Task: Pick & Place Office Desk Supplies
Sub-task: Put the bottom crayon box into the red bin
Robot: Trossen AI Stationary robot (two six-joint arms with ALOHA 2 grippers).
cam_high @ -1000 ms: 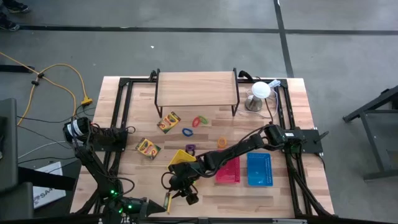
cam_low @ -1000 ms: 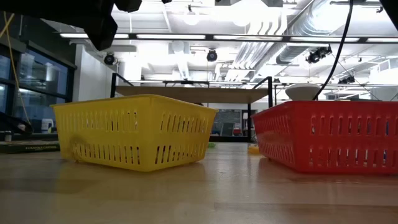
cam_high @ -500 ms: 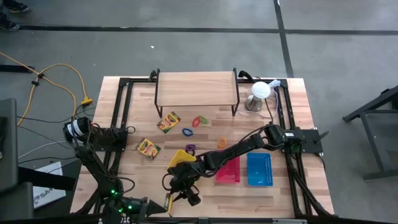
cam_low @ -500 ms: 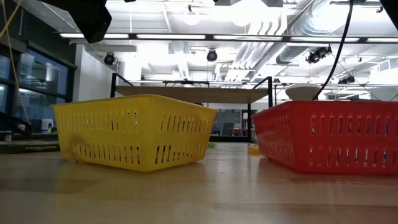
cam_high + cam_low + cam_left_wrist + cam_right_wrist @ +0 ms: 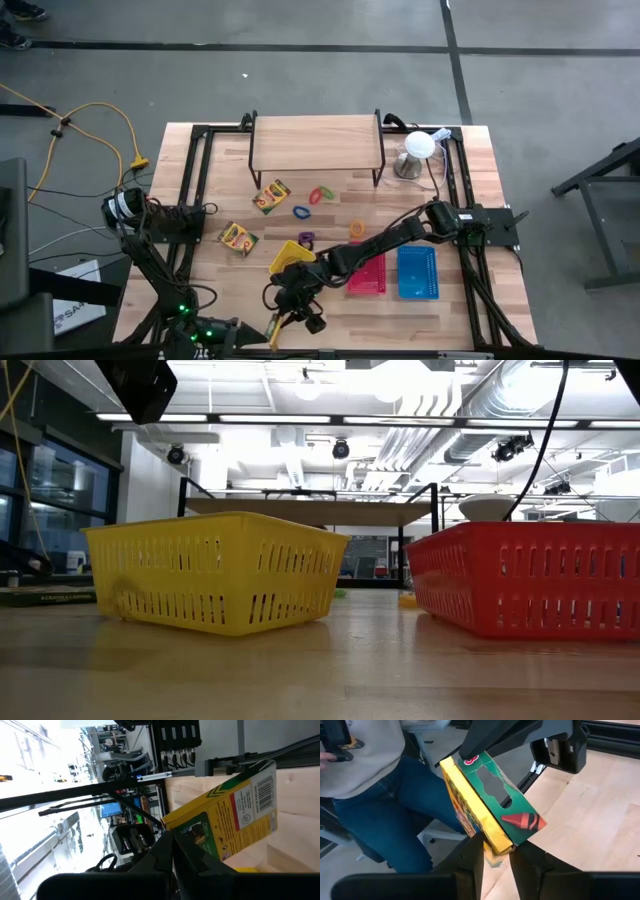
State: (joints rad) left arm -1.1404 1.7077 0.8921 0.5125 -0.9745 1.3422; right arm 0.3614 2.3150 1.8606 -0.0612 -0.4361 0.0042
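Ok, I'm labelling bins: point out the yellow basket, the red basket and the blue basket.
yellow basket [image 5: 215,575], low view, slotted front wall.
red basket [image 5: 540,585], low view, slotted side wall.
blue basket [image 5: 416,272], high view, bare floor inside.

Pale wood-grain table [image 5: 450,310], smooth, matt. Slotted plastic baskets: yellow [image 5: 215,570], red [image 5: 530,575], blue [image 5: 416,273]. Printed cardboard crayon box [image 5: 490,815], slight sheen. Matt black fingers [image 5: 470,857]. White dome [image 5: 420,146] on shiny metal base.

Person [image 5: 375,780] cut off at frame edge, coloured rings [image 5: 320,196] too small
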